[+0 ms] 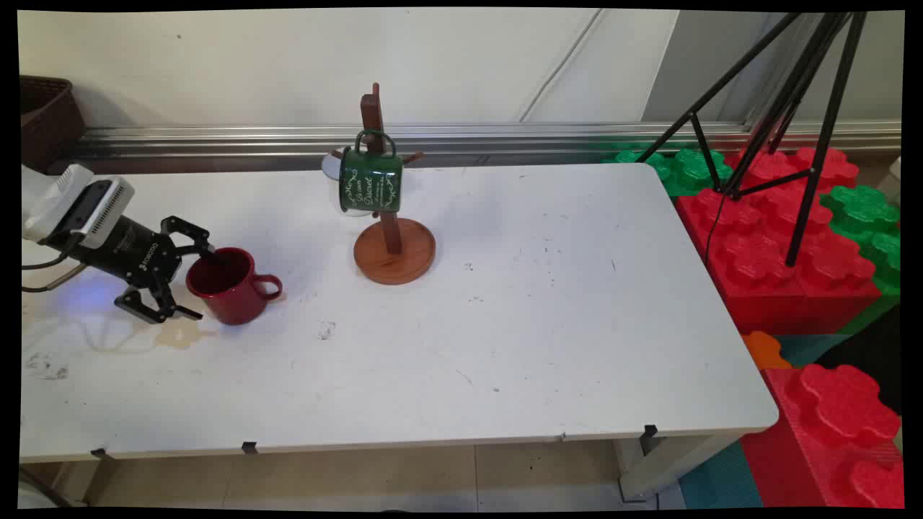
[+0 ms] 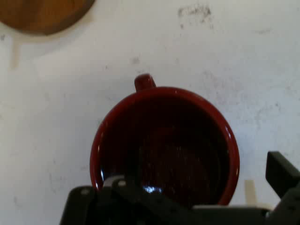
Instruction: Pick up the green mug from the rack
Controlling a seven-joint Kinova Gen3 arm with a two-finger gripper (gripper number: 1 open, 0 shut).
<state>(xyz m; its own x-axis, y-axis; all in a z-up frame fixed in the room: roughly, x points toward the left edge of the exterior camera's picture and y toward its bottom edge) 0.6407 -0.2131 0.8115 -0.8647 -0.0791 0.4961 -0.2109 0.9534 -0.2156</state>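
Red mug (image 1: pixel 228 286) sits between the spread hand (image 1: pixel 198 281); green mug (image 1: pixel 370 181) bears white script.

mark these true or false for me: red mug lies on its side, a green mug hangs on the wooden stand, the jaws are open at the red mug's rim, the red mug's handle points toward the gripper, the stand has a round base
1. The red mug lies on its side. False: it stands upright on the white table, mouth up.
2. A green mug hangs on the wooden stand. True.
3. The gripper has its jaws open at the red mug's rim. True: one finger is over the mouth, the other outside the wall.
4. The red mug's handle points toward the gripper. False: it sticks out on the far side, away from the gripper.
5. The stand has a round base. True.
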